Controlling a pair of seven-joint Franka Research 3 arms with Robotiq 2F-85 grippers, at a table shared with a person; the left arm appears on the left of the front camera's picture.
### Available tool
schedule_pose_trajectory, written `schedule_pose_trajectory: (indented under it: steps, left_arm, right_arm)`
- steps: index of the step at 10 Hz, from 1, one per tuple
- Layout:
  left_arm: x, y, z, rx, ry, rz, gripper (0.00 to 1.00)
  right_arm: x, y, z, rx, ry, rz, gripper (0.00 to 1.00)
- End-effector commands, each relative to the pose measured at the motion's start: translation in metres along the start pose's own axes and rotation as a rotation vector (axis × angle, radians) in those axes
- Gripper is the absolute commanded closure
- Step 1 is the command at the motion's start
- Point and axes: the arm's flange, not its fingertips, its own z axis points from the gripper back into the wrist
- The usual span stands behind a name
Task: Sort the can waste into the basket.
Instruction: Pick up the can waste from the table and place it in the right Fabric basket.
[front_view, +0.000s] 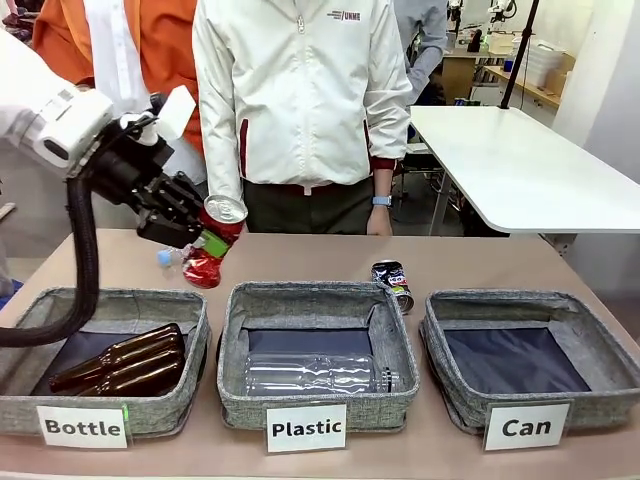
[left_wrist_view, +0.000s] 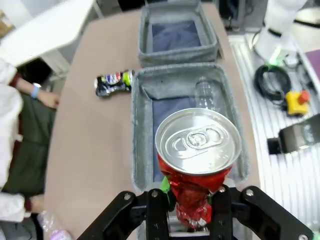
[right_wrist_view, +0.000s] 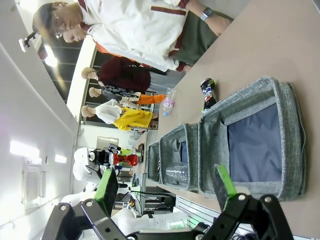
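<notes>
The red can (front_view: 213, 240), crushed and with a silver top, hangs tilted above the table behind the left and middle baskets. My left gripper (front_view: 195, 240) is shut on its crumpled lower half. In the left wrist view the red can (left_wrist_view: 197, 150) is seen top-on over the middle basket, pinched by my left gripper (left_wrist_view: 192, 212). The black can (front_view: 392, 284) with white print lies on the table behind the gap between the middle and right baskets; the black can (left_wrist_view: 114, 82) lies on its side. The "Can" basket (front_view: 455, 375) stands at the right, holding nothing. My right gripper (right_wrist_view: 165, 187) is open, near the "Can" basket (right_wrist_view: 292, 150).
The "Plastic" basket (front_view: 232, 385) holds a clear bottle (front_view: 315, 375). The "Bottle" basket (front_view: 20, 405) holds brown glass bottles (front_view: 125, 362). A small clear bottle (front_view: 166, 257) lies behind the red can. A person in a white jacket stands at the far edge, one hand (front_view: 378, 220) by the table.
</notes>
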Motion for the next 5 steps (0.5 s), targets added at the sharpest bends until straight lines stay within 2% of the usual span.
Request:
schedule_pose_trajectory:
  steps: [1, 3, 4, 5]
  left_arm:
    - [0.064, 0.003, -0.073, 0.012, -0.103, -0.131, 0.73]
    - [0.136, 0.035, -0.137, -0.035, -0.064, -0.233, 0.73]
    - [0.173, 0.047, -0.178, -0.045, -0.017, -0.267, 0.73]
    - [0.211, 0.053, -0.227, -0.048, -0.02, -0.338, 0.73]
  right_arm:
    - [-0.004, 0.015, 0.016, -0.013, 0.027, 0.013, 0.0]
    - [0.002, 0.013, 0.059, -0.078, -0.004, 0.008, 0.0]
    - [0.003, 0.007, 0.088, -0.095, -0.025, -0.017, 0.0]
    - [0.001, -0.002, 0.117, -0.109, -0.019, -0.031, 0.0]
